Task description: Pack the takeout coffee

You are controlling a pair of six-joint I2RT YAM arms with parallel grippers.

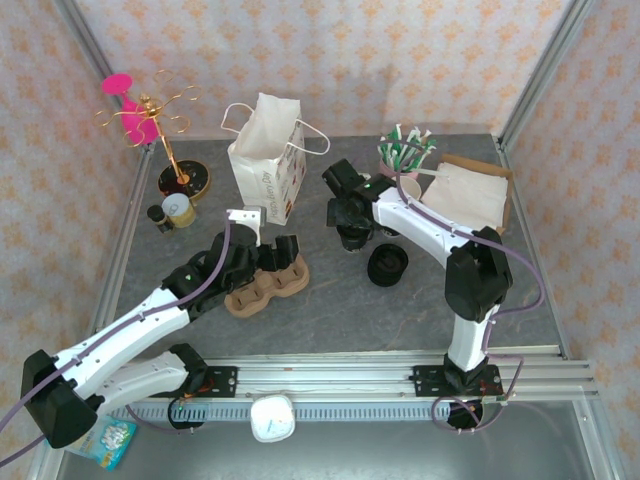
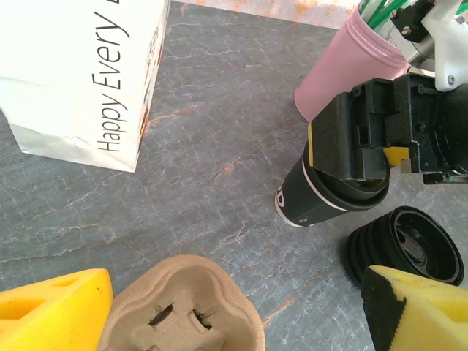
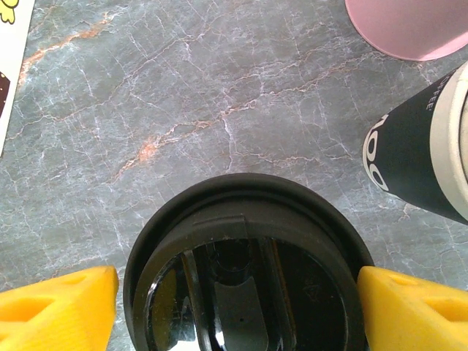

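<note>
The takeout coffee (image 2: 316, 199) is a small black cup with a black lid (image 3: 245, 270), standing upright on the table (image 1: 330, 310) right of the paper bag. My right gripper (image 3: 238, 292) hangs straight over it, open, one yellow finger (image 3: 58, 307) on each side of the lid's rim. In the top view, the right gripper (image 1: 350, 215) covers most of the cup (image 1: 355, 240). The brown pulp cup carrier (image 2: 183, 307) lies left of the cup. My left gripper (image 2: 238, 292) is open above the carrier's far end, holding nothing.
A white paper bag (image 1: 265, 160) stands behind the carrier (image 1: 265, 285). A low pile of black lids (image 1: 387, 263) sits right of the coffee. A pink cup of straws (image 1: 405, 160), a nested stack of black cups (image 3: 417, 161) and napkins (image 1: 470, 190) are at the back right.
</note>
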